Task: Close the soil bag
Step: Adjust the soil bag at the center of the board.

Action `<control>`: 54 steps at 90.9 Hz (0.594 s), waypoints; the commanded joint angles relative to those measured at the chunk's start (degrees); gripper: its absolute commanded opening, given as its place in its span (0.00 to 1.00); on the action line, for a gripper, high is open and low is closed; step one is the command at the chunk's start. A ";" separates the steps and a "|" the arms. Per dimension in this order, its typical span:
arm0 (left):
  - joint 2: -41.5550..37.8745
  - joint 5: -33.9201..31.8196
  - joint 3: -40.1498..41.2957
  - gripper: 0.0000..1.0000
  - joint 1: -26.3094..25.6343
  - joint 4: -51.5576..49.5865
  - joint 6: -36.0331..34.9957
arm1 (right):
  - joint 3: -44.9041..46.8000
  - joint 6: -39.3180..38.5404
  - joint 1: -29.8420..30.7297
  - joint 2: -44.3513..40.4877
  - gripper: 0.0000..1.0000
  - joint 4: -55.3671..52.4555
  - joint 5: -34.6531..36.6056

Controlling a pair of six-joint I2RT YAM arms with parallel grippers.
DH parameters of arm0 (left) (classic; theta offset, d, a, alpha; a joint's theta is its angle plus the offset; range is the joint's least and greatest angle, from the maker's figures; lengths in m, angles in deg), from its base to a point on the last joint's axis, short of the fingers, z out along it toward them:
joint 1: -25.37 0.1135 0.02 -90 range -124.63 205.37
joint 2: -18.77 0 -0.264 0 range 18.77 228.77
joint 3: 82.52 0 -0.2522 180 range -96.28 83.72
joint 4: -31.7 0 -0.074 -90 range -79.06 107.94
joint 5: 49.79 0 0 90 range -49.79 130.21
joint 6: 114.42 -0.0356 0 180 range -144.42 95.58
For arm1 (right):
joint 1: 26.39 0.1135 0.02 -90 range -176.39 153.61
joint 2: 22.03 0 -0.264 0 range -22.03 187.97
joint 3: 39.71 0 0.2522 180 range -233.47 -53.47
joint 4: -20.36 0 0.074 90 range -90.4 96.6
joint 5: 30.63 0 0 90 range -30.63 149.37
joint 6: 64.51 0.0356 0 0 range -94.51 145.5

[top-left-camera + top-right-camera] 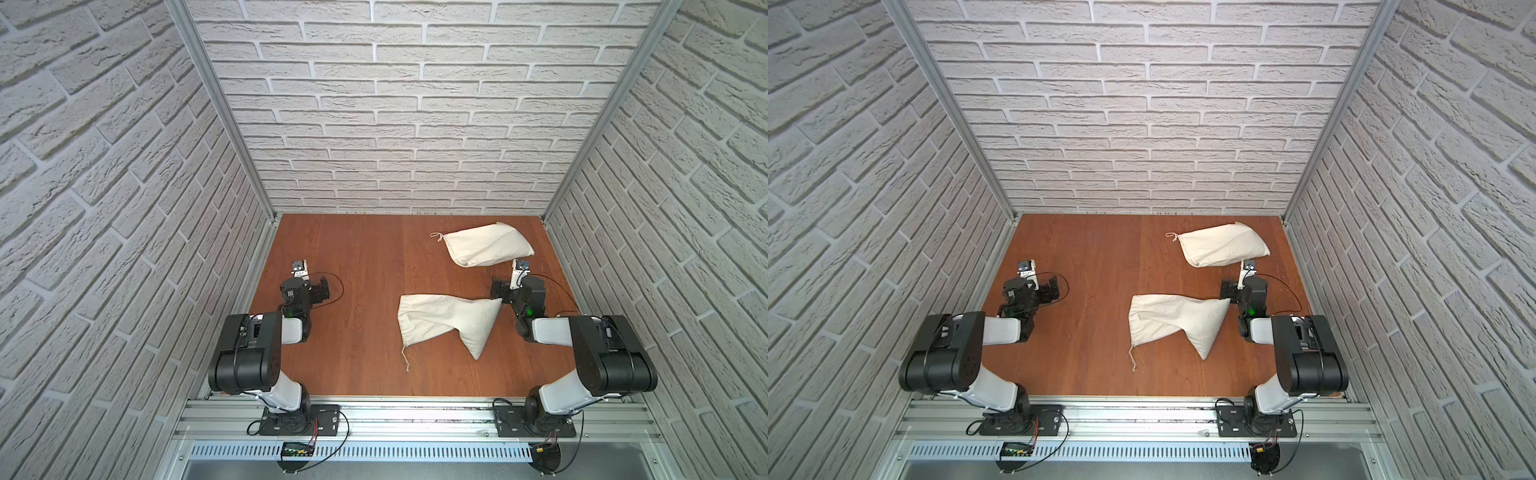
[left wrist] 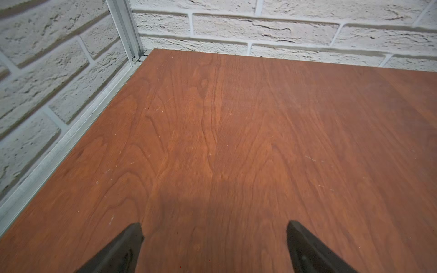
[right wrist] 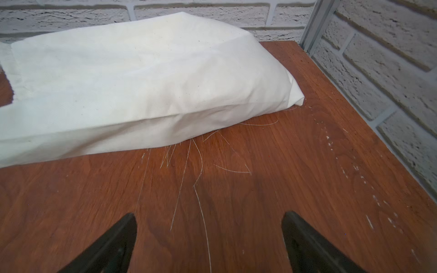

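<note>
The left gripper point(image 2: 215, 227) hovers over bare table point(image 2: 236, 118), jaws spread wide and holding nothing. To its right, in both top views, the near soil bag point(image 1: 451, 318) lies mid-table with its long axis running roughly left to right. Its slack, open-looking mouth point(image 1: 404, 324) faces the left arm, and the drawstring point(image 1: 404, 357) trails from it toward the front edge. The bag's bulged bottom end sits just beside the right arm's wrist. Behind it, a second cloth bag point(image 1: 486, 245) lies near the back wall, its neck wide and flat. The right gripper point(image 3: 209, 218), also spread and empty, points at that far bag. The cord seems nearer the left arm, and the weighted end nearer the right.
</note>
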State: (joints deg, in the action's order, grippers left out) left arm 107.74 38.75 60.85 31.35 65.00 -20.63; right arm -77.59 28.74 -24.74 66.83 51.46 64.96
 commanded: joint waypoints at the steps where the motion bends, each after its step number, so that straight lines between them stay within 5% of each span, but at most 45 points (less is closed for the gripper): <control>1: -0.29 0.42 -0.23 0.98 -0.18 1.45 0.08 | 0.40 0.69 -0.05 -0.97 0.99 2.27 -0.32; 54: -0.31 1.82 -0.01 0.98 0.62 1.62 0.56 | 0.32 0.73 0.00 -0.97 0.99 2.25 -0.29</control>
State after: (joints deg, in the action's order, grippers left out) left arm 107.74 39.45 60.85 31.66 65.00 -20.43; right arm -77.59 28.74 -24.74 66.83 51.46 64.93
